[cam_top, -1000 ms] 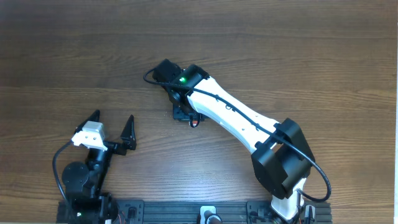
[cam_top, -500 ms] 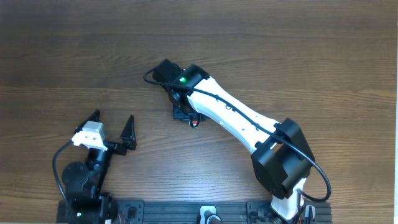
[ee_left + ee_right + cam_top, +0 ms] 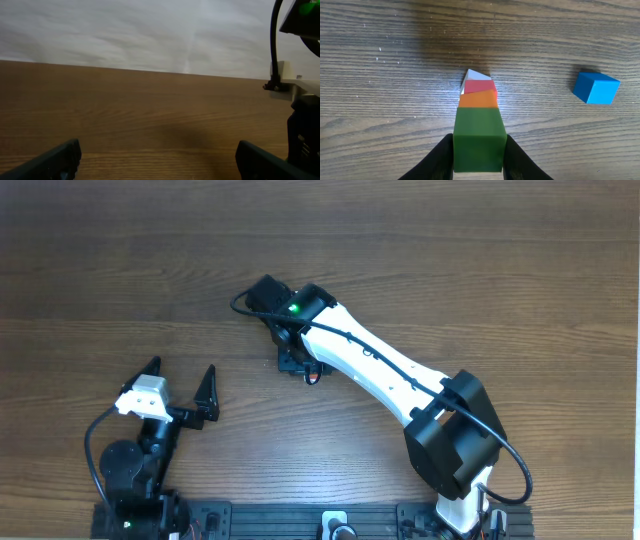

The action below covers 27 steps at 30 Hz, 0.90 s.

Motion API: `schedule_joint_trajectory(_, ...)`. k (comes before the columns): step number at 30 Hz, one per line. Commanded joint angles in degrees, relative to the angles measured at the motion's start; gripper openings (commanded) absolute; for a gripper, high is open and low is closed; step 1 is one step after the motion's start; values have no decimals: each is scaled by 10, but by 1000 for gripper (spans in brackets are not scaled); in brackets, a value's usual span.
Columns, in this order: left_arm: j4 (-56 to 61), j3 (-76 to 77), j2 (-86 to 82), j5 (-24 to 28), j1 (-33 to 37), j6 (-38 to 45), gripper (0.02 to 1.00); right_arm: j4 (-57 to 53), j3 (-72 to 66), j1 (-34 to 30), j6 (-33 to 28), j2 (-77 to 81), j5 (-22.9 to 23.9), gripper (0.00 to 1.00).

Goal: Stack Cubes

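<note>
The right gripper [image 3: 479, 150] clamps a green plastic cube [image 3: 479, 137] between its two fingers, holding it square over a tower of an orange cube [image 3: 478, 100], a red cube [image 3: 480, 86] and a white cube [image 3: 477, 76] on the wood-grain table [image 3: 480, 270], apparently to line up its edges before release. A blue plastic cube [image 3: 596, 87] lies well apart, not yet stacked. The left gripper [image 3: 181, 370] rests near its base with fingers spread wide and nothing between them, seemingly kept out of the way. Whether the green cube already sits on the orange one cannot be told; the white cube is largely hidden and looks turned askew, and from above the right arm's wrist covers most of the tower.
</note>
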Motion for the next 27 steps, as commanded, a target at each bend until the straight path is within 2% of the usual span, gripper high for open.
schedule_joint_trajectory(1, -2, -2, -5, -2, -2, 8, 1000, 2, 10, -3, 4, 10, 3, 297)
schedule_joint_trajectory(4, -2, -3, -5, -2, -2, 8, 1000, 2, 10, -3, 4, 10, 3, 314)
schedule_joint_trajectory(9, -2, -3, -5, -2, -2, 9, 998, 2, 10, -3, 4, 10, 3, 441)
schedule_joint_trajectory(11, -2, -3, -5, -2, -2, 8, 998, 3, 10, -3, 4, 10, 3, 584)
schedule_joint_trajectory(15, -2, -3, -5, -2, -2, 8, 1000, 6, 13, -4, 4, 9, 7, 790)
schedule_joint_trajectory(19, -2, -2, -5, -2, -2, 9, 998, -10, 44, -4, -2, -2, 34, 910)
schedule_joint_trajectory(27, -2, -3, -5, -2, -2, 9, 998, -108, 138, -46, -42, -43, 71, 934)
